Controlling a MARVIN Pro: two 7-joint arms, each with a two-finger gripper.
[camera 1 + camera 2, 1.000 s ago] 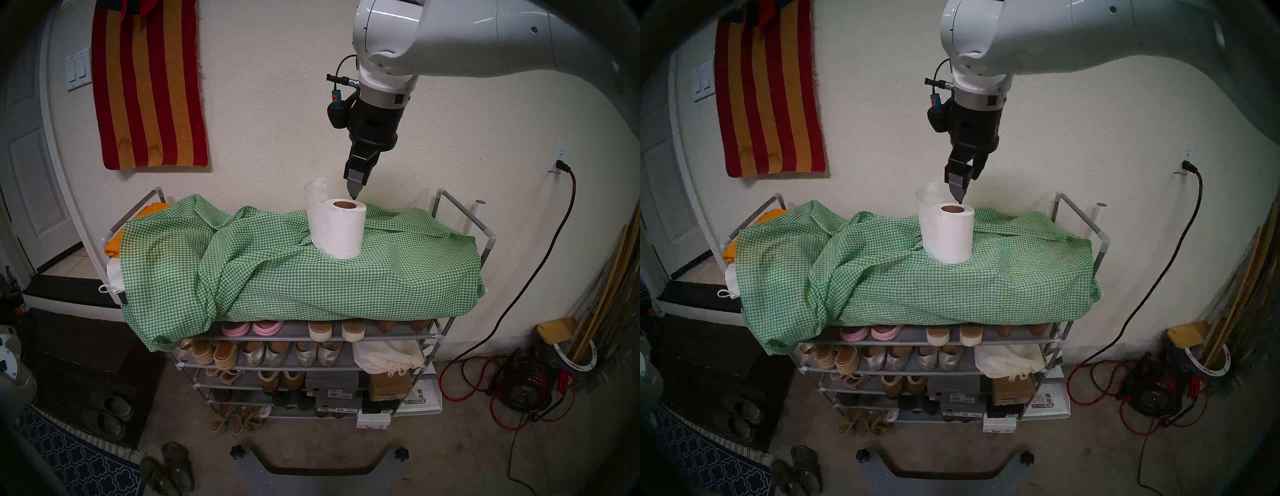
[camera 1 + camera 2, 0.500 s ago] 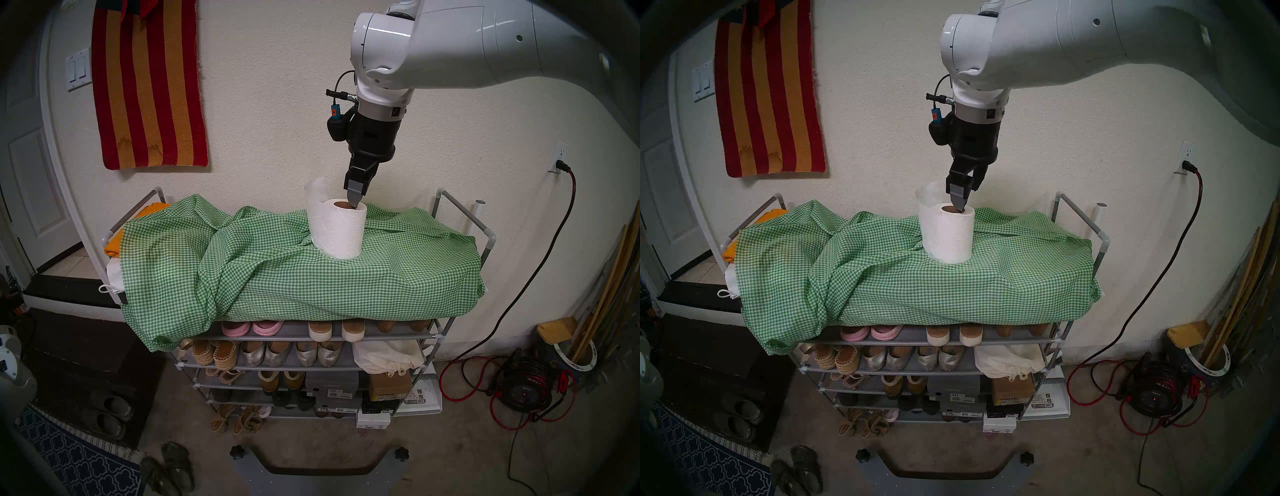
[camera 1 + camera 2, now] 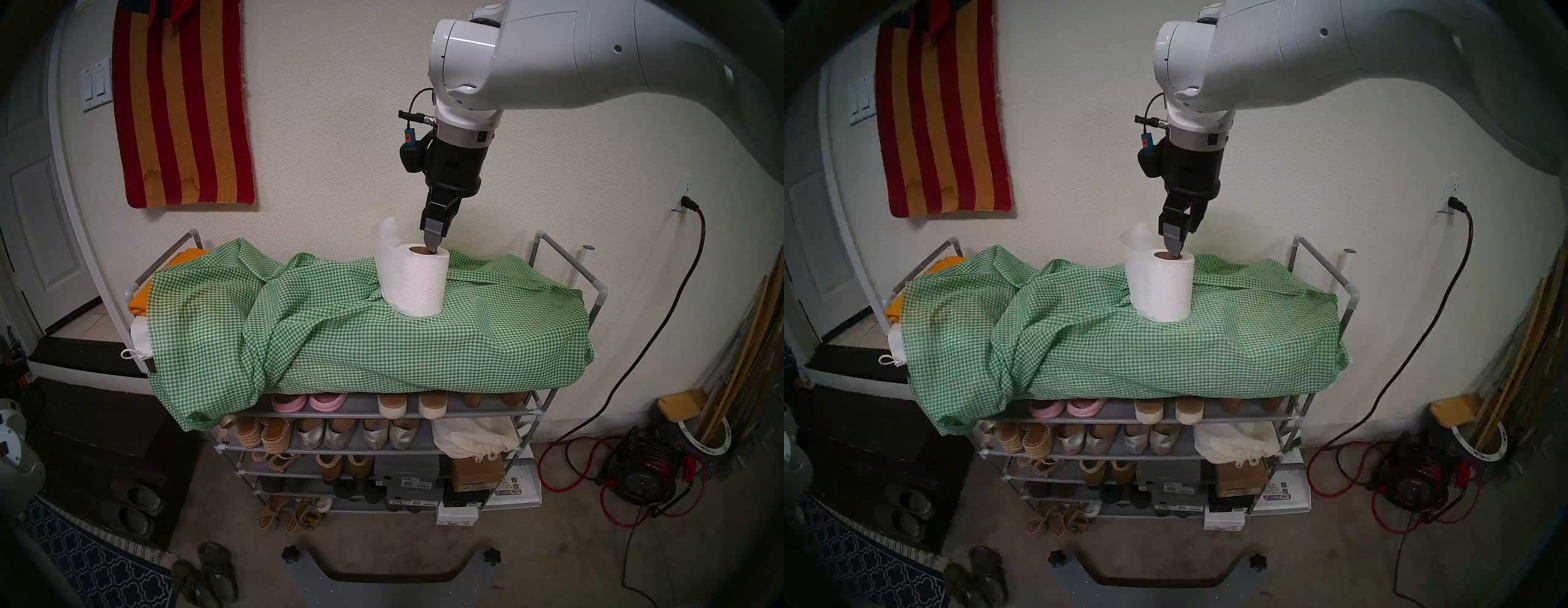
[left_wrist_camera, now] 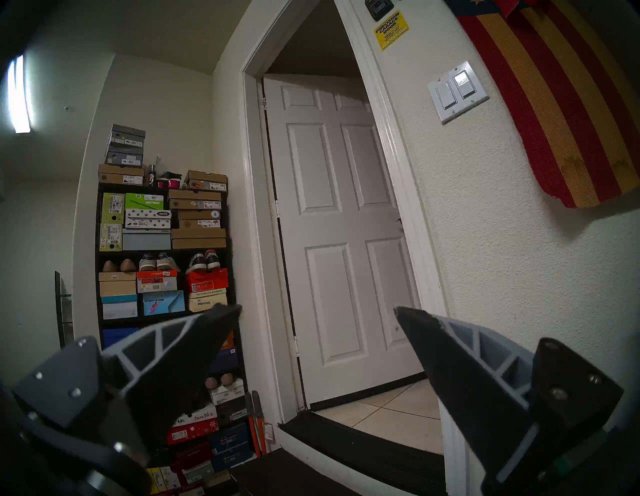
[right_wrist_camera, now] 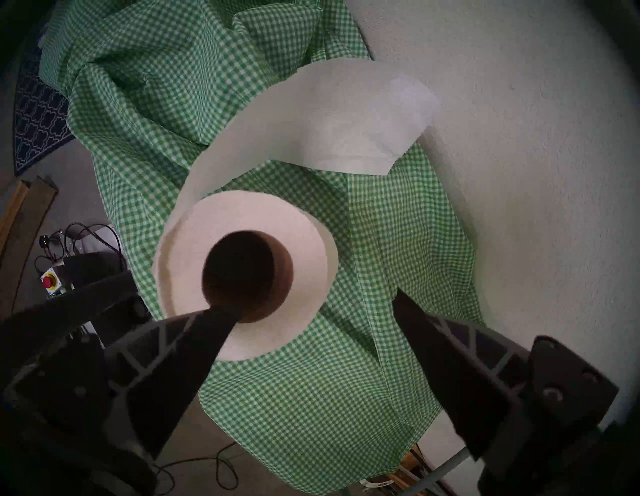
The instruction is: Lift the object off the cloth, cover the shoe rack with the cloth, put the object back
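The right gripper (image 5: 311,308) is spread wide and holds nothing; one fingertip (image 5: 221,311) seems to dip into the cardboard core, the other hangs outside, straddling the wall of the paper towel roll (image 3: 413,280). The roll stands upright below it on the gingham cloth (image 3: 382,339), long axis vertical, core opening upward. A lopsided pinch could tip it or snag the loose sheet (image 5: 311,131) beyond.

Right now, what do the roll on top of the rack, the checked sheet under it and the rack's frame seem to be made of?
Paper roll: soft white embossed paper, matte, around a brown core that looks like cardboard; a loose sheet curls up behind it.
Checked cloth: thin woven fabric, green-and-white gingham, matte; it drapes and bunches in folds.
Shoe rack: grey tubes, likely metal, with white joints that look plastic; the shelves appear to be grey fabric.
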